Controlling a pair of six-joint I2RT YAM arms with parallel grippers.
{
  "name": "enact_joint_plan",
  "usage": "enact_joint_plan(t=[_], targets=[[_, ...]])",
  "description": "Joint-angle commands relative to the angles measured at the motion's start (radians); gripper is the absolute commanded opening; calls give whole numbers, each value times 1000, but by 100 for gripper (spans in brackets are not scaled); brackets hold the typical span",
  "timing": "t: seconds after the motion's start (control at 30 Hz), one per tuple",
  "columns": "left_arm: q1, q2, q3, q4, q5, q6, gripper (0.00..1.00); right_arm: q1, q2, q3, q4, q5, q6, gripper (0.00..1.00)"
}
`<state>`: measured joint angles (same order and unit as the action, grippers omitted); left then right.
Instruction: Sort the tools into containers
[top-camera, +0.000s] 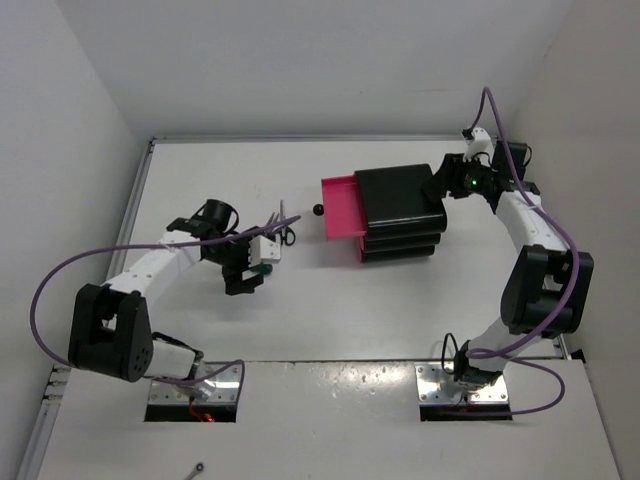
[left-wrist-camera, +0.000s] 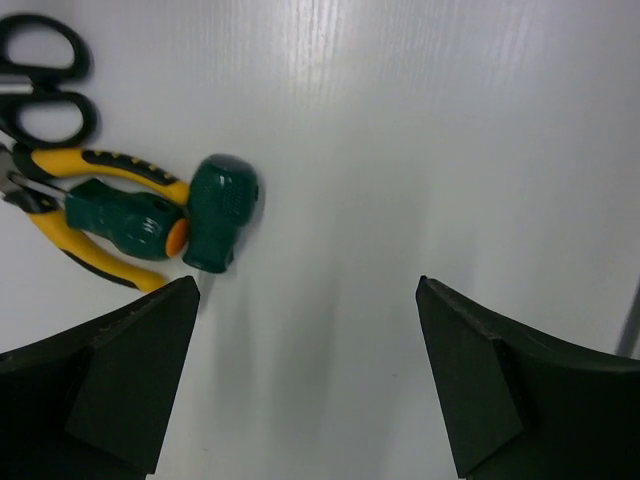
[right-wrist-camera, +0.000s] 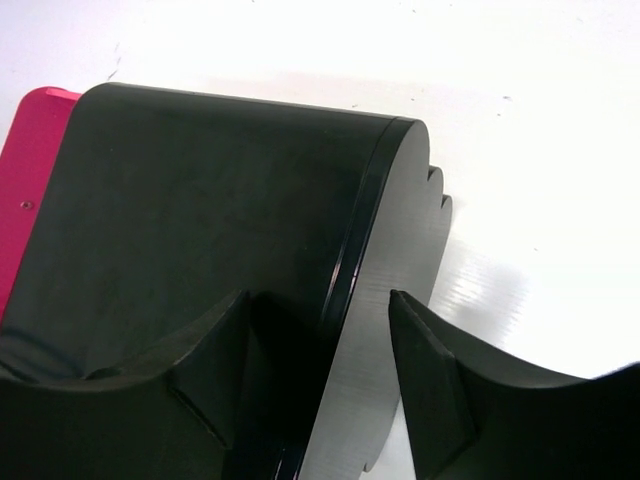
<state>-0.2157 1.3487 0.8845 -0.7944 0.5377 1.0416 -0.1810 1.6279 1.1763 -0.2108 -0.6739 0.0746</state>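
**A:** What sits closest in the left wrist view?

**B:** The left gripper (left-wrist-camera: 305, 385). Its dark fingers (left-wrist-camera: 100, 385) are spread wide with only bare table (left-wrist-camera: 400, 150) between them. It hovers just short of the tools.

**A:** And where are the tools?

**B:** All four lie in one cluster, left of the tabletop's centre and roughly midway between its near and far edges. The two screwdrivers are nearest the gripper, their green handles lying against the yellow-handled pliers (left-wrist-camera: 125, 168). The scissors (left-wrist-camera: 45, 95) lie just beyond the pliers; I can't tell whether the two touch.

**A:** Is anything sorted?

**B:** Not that I can see. One pink drawer (top-camera: 340, 208) is pulled out toward the left edge, its knob (top-camera: 318, 210) leading, and the part of its floor that shows looks bare. It belongs to the black box (top-camera: 400, 205), which stands right of centre and somewhat nearer the far edge. No other drawer is drawn out.

**A:** What about the other arm?

**B:** The right gripper (right-wrist-camera: 320, 310) is over the box's top rear edge, on the side facing the table's right edge. Its jaws are partly spread astride that edge. I can't tell whether they touch it, but it looks like bracing.

**A:** So how far along is it?

**B:** I'd say barely begun. A drawer is ready, and all four tools are yet to be picked up and placed.
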Motion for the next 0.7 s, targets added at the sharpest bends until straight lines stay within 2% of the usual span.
enact_joint_plan(t=[0.0,0.2,0.4,0.53,0.67], targets=[[19,30,-1,72,77,202,97,8,36,-56,-136,100,-72,58],[10,154,41,129,119,230,100,8,36,-67,-136,120,-72,71],[-11,222,53,190,100,227,100,8,27,-67,-145,120,-72,76],[-20,247,53,245,82,202,93,8,18,-57,-154,94,-72,76],[-30,282,44,291,42,169,82,8,0,-37,-164,73,-62,76]])
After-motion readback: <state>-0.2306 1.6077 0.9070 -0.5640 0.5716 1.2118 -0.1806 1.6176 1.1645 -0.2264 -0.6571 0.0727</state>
